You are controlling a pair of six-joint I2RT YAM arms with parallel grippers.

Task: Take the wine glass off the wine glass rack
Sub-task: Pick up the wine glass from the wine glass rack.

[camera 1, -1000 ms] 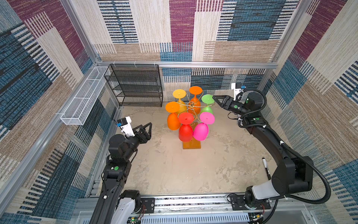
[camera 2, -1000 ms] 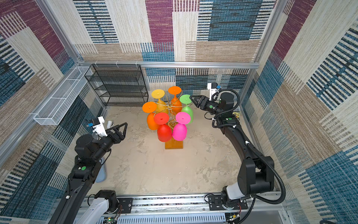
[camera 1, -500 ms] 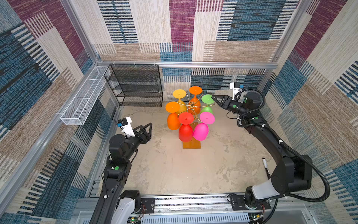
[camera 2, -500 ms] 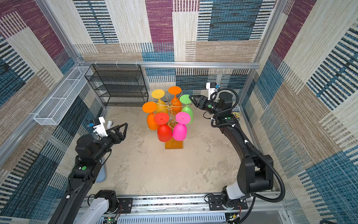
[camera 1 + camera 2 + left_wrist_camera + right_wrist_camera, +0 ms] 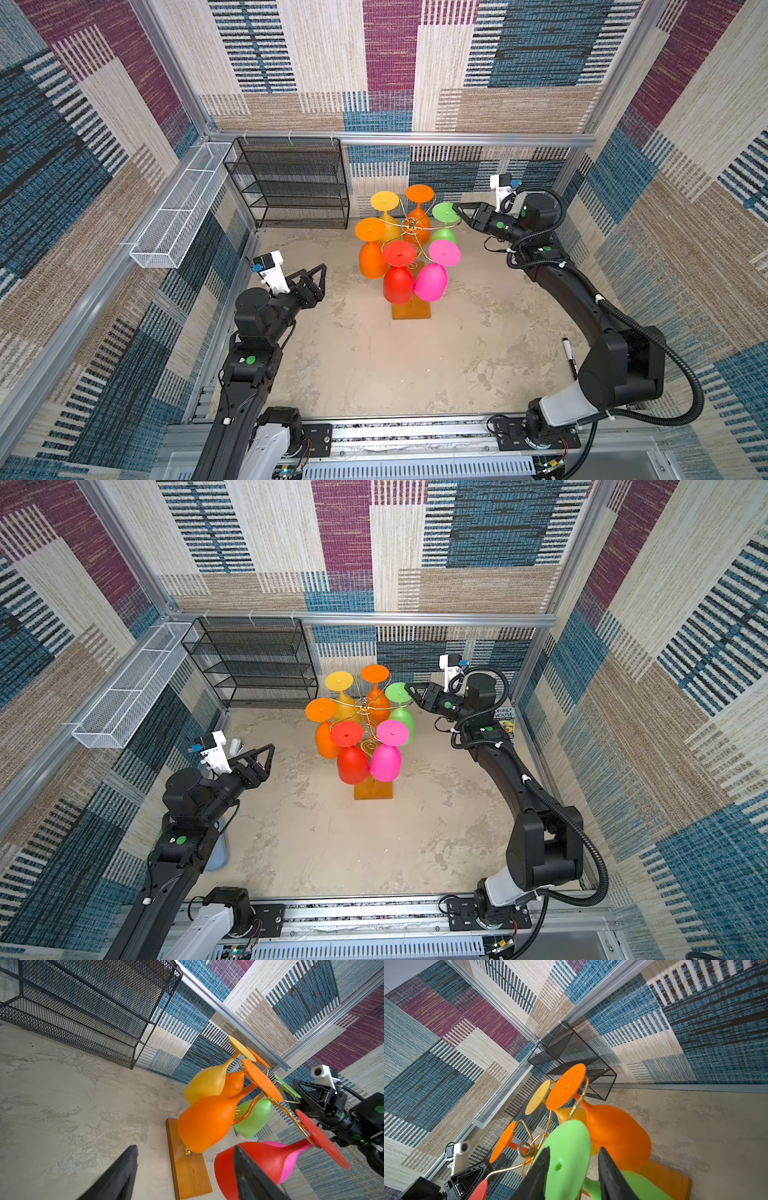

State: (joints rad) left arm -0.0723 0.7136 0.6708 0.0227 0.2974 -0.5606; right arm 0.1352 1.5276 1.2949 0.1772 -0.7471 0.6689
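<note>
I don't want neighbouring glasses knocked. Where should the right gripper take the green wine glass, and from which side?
Probably the stem just under the flat foot of the green wine glass, from the outer side where the right gripper is. It hangs bowl-down on the wine glass rack, with an orange glass and a pink glass close by.

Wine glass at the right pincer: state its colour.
The wine glass is light green, shown best in the right wrist view.

- The right gripper [image 5: 458, 209] has been moved slightly toward 9 o'clock, over the foot of the green wine glass [image 5: 444, 212].
- Its jaws have been narrowed around that foot.
</note>
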